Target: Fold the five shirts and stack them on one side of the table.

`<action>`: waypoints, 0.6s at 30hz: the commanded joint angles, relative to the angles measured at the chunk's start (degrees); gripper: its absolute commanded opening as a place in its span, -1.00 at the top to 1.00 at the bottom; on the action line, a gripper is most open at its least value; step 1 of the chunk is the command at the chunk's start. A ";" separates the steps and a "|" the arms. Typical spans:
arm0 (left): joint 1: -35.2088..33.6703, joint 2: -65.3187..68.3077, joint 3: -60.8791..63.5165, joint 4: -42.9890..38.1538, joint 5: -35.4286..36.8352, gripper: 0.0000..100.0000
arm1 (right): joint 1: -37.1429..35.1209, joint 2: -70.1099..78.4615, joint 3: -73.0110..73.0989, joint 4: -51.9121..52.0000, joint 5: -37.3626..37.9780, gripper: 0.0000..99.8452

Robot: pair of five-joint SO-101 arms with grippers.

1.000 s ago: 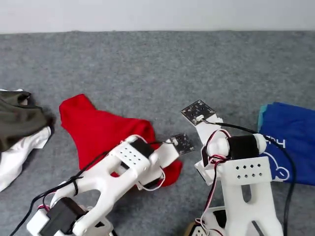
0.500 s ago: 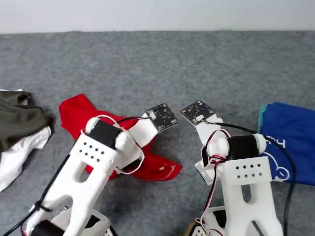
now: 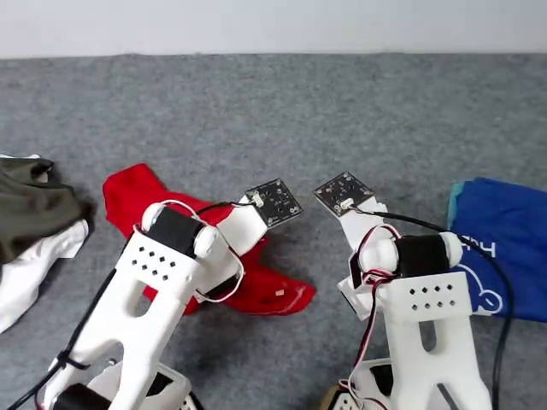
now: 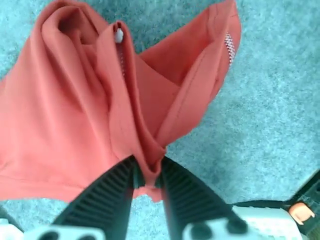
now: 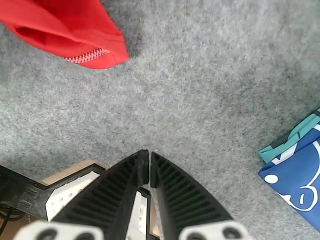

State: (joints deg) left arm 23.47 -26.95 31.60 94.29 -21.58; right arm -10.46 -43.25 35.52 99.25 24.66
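red shirt point(image 3: 137, 205), crumpled left of centre in the high view; left gripper point(image 4: 147, 172) pinches a bunched fold at its edge. right gripper point(image 5: 149, 156) pressed together, empty, over bare table point(image 3: 342, 111). judgement: lift slowly, drawing the fold outward so the cloth spreads flat without slipping free.

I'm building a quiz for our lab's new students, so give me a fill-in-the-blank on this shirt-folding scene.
1. The left hand is shut on the red shirt, while the shut right hand holds ___.
2. In the high view, the blue shirt lies at the ___ edge of the table.
3. The dark green shirt partly covers a ___ one.

Missing words: nothing; right; white.
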 commanded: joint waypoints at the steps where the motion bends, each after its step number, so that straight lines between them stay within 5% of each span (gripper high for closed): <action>1: 3.43 -1.67 4.26 -2.29 -0.44 0.76 | -0.31 -0.57 -0.79 -0.66 -0.35 0.98; 18: 5.19 -1.76 14.02 -16.18 3.87 0.73 | -0.31 -0.57 -0.79 -0.66 -0.35 0.98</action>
State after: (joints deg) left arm 28.04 -27.03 46.37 80.75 -19.65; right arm -10.46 -43.25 35.52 99.25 24.66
